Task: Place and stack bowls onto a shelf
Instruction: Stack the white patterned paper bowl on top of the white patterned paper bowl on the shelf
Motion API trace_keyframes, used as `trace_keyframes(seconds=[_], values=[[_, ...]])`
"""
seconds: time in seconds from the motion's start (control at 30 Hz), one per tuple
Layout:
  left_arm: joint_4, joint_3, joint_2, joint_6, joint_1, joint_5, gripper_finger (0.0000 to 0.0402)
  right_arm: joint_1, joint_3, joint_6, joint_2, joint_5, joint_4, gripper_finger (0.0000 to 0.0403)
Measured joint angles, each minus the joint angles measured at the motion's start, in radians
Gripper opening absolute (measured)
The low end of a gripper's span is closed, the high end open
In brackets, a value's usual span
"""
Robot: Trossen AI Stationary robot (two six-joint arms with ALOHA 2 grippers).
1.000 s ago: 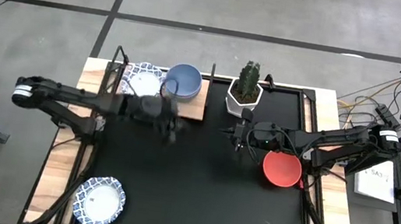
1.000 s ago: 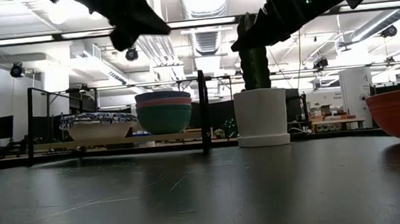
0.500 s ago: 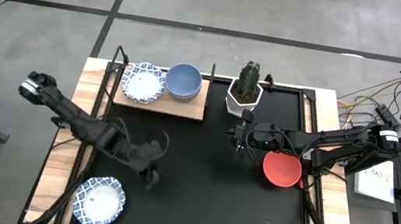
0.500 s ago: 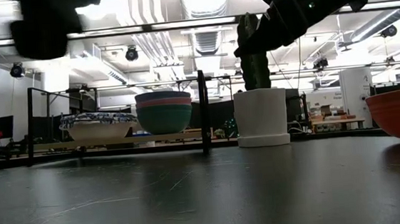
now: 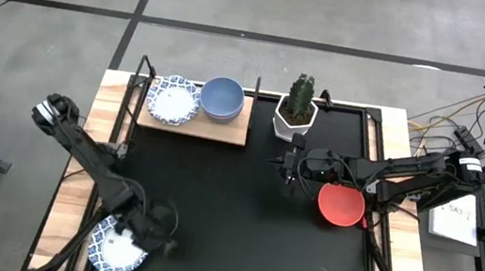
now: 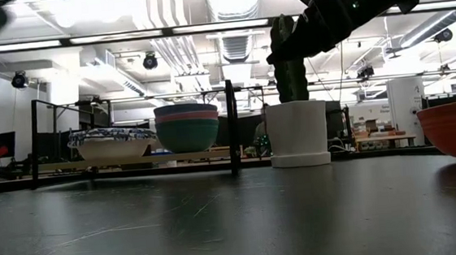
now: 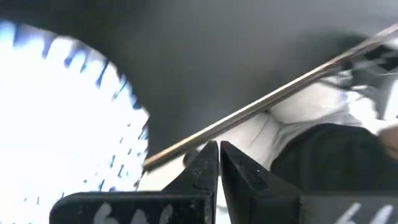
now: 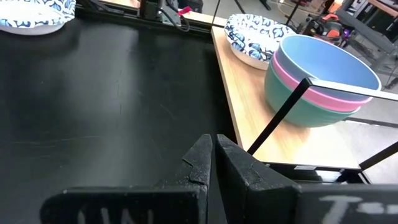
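Observation:
A white bowl with a blue-patterned rim sits on the table's near left corner and shows blurred in the left wrist view. My left gripper, shut, hovers just right of that bowl's rim. On the wooden shelf stand white patterned bowls and a blue-on-pink-on-green stack. A red bowl rests on the table's right side. My right gripper is shut and hangs in the air left of the red bowl, pointing toward the shelf.
A white hexagonal pot with a cactus stands just right of the shelf, close behind my right gripper. The shelf's black frame post rises at its right end. Bare black tabletop stretches between the two grippers.
My left gripper has swung from in front of the shelf toward the table's near left corner, ending beside the white patterned bowl there. The bowls have not moved.

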Motion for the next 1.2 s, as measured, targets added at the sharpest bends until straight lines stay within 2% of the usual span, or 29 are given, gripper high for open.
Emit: trace_keyframes(seconds=[0.1, 0.2, 0.37, 0.6, 0.73, 0.83, 1.0, 1.2], values=[[-0.012, 0.029, 0.041, -0.099, -0.056, 0.019, 0.0, 0.0, 0.0, -0.006, 0.0, 0.0, 0.001, 0.0013], [-0.092, 0.082, 0.09, -0.162, -0.089, 0.02, 0.0, 0.0, 0.0, -0.007, 0.0, 0.0, 0.002, 0.0013], [-0.264, 0.205, 0.185, -0.157, -0.108, 0.016, 0.0008, 0.0, 0.0, -0.008, 0.0, 0.0, 0.003, 0.0013], [-0.483, 0.374, 0.333, -0.054, -0.108, 0.003, 0.0085, 0.0, 0.0, 0.001, 0.0, 0.0, 0.003, 0.0013], [-0.504, 0.403, 0.394, -0.024, -0.11, 0.006, 0.0134, 0.0, 0.0, 0.002, 0.0, 0.0, 0.003, 0.0013], [-0.5, 0.403, 0.429, -0.021, -0.11, 0.016, 0.015, 0.0, 0.0, 0.003, 0.0, 0.0, 0.003, 0.0013], [-0.497, 0.394, 0.458, -0.021, -0.11, 0.017, 0.0137, 0.0, 0.0, 0.009, 0.0, 0.0, 0.002, 0.0013], [-0.496, 0.391, 0.47, -0.021, -0.11, 0.017, 0.0058, 0.0, 0.0, 0.026, 0.0, -0.003, -0.005, 0.0013]])
